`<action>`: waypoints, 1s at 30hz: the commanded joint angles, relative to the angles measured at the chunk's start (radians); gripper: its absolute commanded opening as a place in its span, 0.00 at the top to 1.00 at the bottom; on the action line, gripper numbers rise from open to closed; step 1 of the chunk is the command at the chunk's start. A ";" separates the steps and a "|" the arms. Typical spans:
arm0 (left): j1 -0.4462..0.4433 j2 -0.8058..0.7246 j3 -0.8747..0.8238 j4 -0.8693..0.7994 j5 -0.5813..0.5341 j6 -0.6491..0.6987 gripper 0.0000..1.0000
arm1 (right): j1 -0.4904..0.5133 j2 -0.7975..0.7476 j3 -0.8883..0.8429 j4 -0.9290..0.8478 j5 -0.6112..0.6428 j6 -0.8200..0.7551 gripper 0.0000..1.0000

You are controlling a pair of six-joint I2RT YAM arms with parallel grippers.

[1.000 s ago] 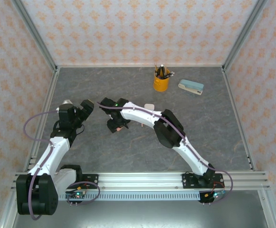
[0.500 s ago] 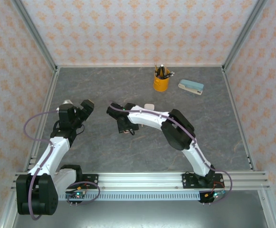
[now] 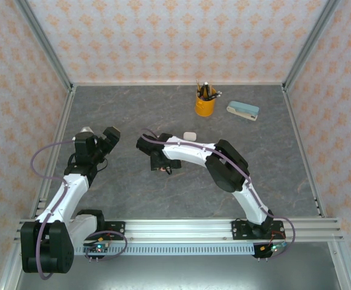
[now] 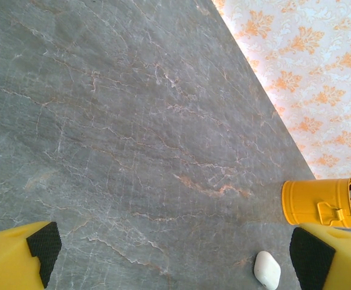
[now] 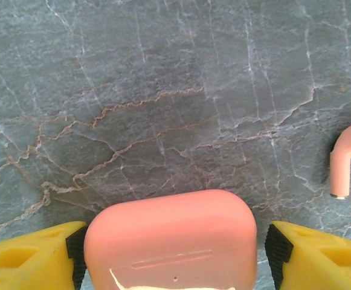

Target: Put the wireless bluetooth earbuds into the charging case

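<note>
A salmon-pink charging case [image 5: 170, 241], closed, fills the space between my right gripper's [image 5: 174, 257] yellow fingers, which are shut on its two sides just over the table. One salmon-pink earbud [image 5: 349, 158] lies on the table to its right, at the frame edge. In the top view the right gripper [image 3: 160, 164] points down near the table's middle. A white case [image 3: 189, 136] lies just beyond it, and the left wrist view shows that white case [image 4: 267, 270] too. My left gripper [image 3: 107, 140] hangs open and empty at the left, its pads [image 4: 42, 246] wide apart. The other earbuds are out of view.
A yellow pen cup [image 3: 205, 104] and a teal-and-white stapler [image 3: 243, 110] stand near the back wall. The cup [image 4: 316, 202] is also beside the left gripper's right finger. Patterned walls enclose the grey marbled table [image 3: 272, 163].
My right arm has swung the gripper and pink case a little right and toward the near edge. The left arm has stayed put.
</note>
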 commanded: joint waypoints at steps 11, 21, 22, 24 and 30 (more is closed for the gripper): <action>0.009 -0.010 0.029 0.006 0.011 -0.006 0.00 | -0.008 0.072 0.023 -0.061 0.032 0.004 0.25; 0.009 -0.010 0.036 0.003 0.016 -0.001 0.00 | -0.046 0.060 -0.021 -0.016 0.003 -0.022 0.29; 0.009 -0.012 0.036 0.003 0.015 0.000 0.00 | -0.050 0.057 -0.027 -0.012 0.000 -0.023 0.30; 0.009 -0.012 0.037 0.003 0.016 -0.001 0.00 | -0.053 0.055 -0.034 -0.006 -0.009 -0.025 0.31; 0.009 -0.016 0.033 0.002 0.021 0.000 0.00 | -0.055 0.056 -0.037 -0.001 -0.018 -0.028 0.36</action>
